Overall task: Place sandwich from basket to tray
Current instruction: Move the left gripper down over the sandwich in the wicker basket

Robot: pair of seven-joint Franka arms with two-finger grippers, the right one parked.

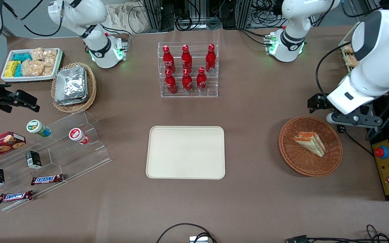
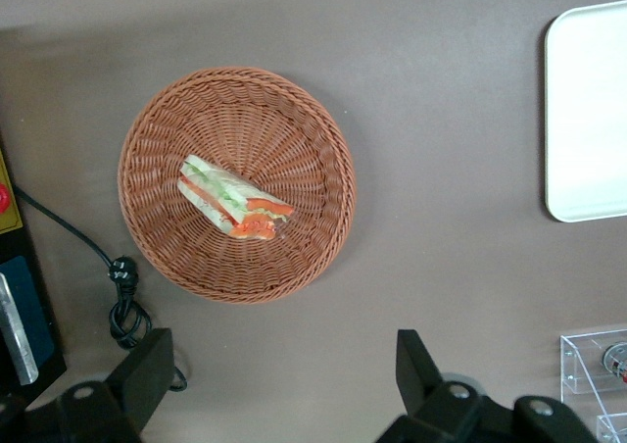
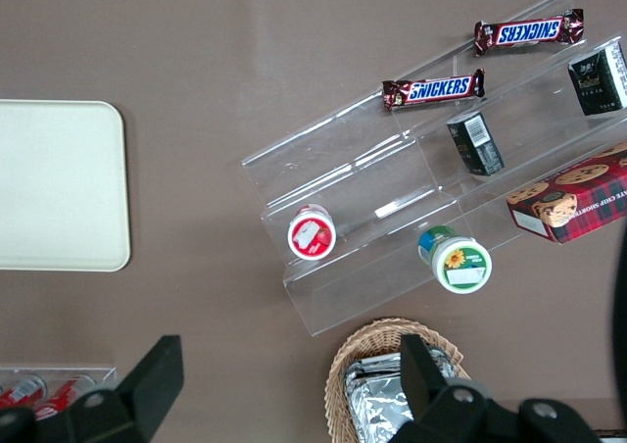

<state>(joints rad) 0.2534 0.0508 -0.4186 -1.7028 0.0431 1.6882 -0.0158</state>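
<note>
The sandwich (image 1: 311, 143) (image 2: 235, 206), a pale wedge with orange and green filling, lies on its side in the round reddish-brown basket (image 1: 285, 145) (image 2: 157, 120). My gripper (image 1: 323, 107) (image 2: 284, 374) hangs open and holds nothing. It is over bare table just off the basket's rim, farther from the front camera than the basket. The cream tray (image 1: 185, 152) (image 2: 593, 110) lies flat with nothing on it at mid-table, toward the parked arm from the basket.
A black cable plug (image 1: 341, 128) (image 2: 122, 271) lies close by the gripper and the basket. A yellow control box (image 1: 385, 168) sits at the table's edge beside the basket. A clear rack of red bottles (image 1: 188, 69) stands farther back than the tray.
</note>
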